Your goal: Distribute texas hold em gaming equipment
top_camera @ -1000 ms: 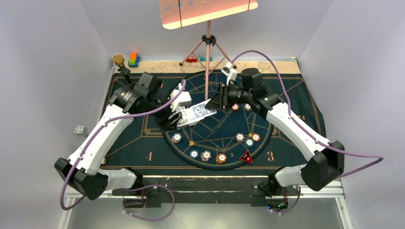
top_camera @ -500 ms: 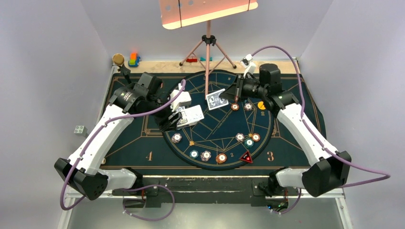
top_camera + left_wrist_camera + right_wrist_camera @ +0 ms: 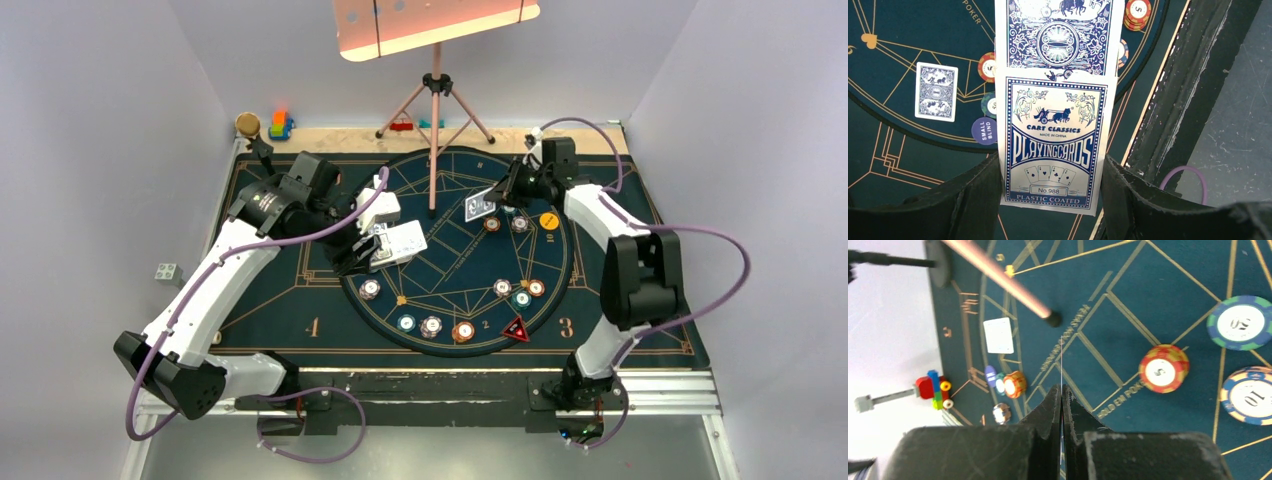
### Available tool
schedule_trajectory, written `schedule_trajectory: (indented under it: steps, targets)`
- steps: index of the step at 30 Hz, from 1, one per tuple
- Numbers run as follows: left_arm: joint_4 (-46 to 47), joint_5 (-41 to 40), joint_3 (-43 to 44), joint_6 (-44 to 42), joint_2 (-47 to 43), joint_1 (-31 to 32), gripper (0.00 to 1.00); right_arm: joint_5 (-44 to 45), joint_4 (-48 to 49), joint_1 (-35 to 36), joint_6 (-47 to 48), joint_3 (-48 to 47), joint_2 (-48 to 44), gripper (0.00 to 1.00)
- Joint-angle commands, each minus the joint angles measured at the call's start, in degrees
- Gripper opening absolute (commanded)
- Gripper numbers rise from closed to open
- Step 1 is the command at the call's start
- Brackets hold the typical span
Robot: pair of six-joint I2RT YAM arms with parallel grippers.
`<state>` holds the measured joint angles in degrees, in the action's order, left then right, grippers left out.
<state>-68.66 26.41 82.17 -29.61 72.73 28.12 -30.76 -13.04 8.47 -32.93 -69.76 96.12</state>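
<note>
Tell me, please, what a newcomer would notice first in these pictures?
The left gripper clamps a blue card box over the left part of the round mat. The right gripper, at the far right of the mat, pinches a single card. Striped chips lie along the mat's near edge.

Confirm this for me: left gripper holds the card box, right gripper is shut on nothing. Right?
No. The right gripper is shut on a single card, as the top external view shows. The left gripper does hold the card box.
</note>
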Motion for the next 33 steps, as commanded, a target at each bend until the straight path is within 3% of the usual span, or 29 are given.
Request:
schedule_trajectory:
  steps: [1,13,15,19,22,28,33]
  targets:
    - [1.11,2.26,1.28,-0.72,-1.46,-0.43,0.0,4.5,2.52,-0.62,0.63,-6.21,3.17,0.0]
    - [0.54,2.0,0.95,-0.98,-2.04,-0.36,0.0,11.31,2.3,-0.65,1.39,-18.15,19.34,0.0]
    - [0.61,1.89,0.68,-1.07,-2.24,-0.39,0.0,12.14,0.68,-0.69,2.21,-19.04,20.73,0.09]
    - [0.63,2.14,0.53,-0.99,-2.1,-0.39,0.0,16.08,-1.62,-0.67,3.64,-19.42,21.16,0.43]
    - [0.61,2.28,0.62,-0.98,-1.98,-0.48,0.0,22.06,-5.15,-0.65,4.81,-20.51,20.29,0.56]
    - [0.6,2.11,0.49,-1.07,-1.98,-0.44,0.0,30.47,-6.46,-0.65,5.65,-19.77,14.82,0.63]
    - [1.08,2.33,0.03,-0.9,-1.68,-0.37,0.0,25.82,-5.38,-0.31,4.59,-17.34,7.16,0.64]
